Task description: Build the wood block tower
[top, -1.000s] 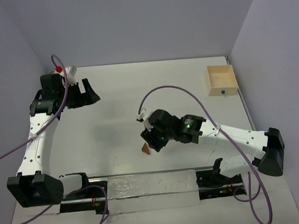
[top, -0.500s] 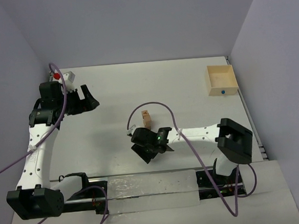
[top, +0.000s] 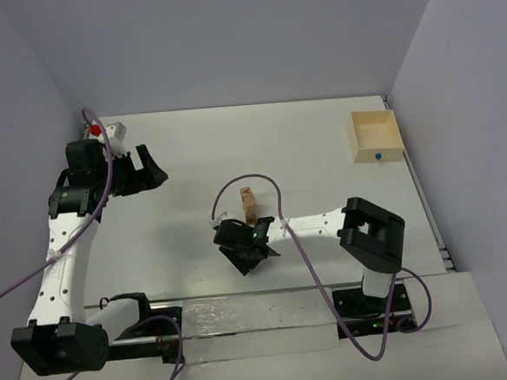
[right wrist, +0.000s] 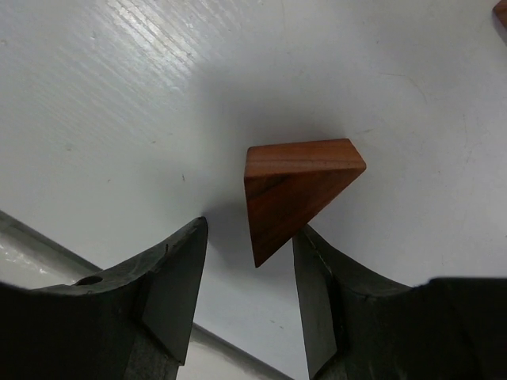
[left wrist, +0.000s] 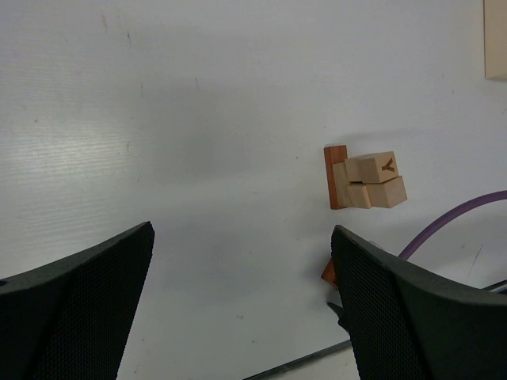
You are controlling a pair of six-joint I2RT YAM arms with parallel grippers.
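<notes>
Wood block tower (top: 248, 204) stands near the middle of the white table (top: 320, 142). From above, a tan block with a dark mark is at the top end, with more tan blocks below. In the left wrist view a reddish-brown bar lies flat against the tan blocks, and one tan cube (left wrist: 383, 165) carries a dark Y.

Right gripper (top: 244, 257) hangs low just on the near side of the tower, its arm reaching across from the right base. Its own camera shows the jaws spread; the reddish-brown wedge (right wrist: 295, 187) lies on the table with its pointed end reaching into the gap between the two fingers (right wrist: 170, 273). I cannot tell whether either finger touches the wood. From above the wedge is hidden under the gripper. In the left wrist view a small reddish corner of it shows near the tower but apart from it.

Left gripper (top: 152, 165) sits well off to the left of the tower, towards the far left part of the table, with its jaws spread wide. Its dark, mesh-textured fingers (left wrist: 87, 301) frame the lower corners of its own view.

Purple cable (top: 253, 180) loops up from the right arm and arches over the tower. Open light-wood box (top: 375, 121) rests at the far right edge, well apart from the blocks; a small blue knob is on the outside of its front wall.
</notes>
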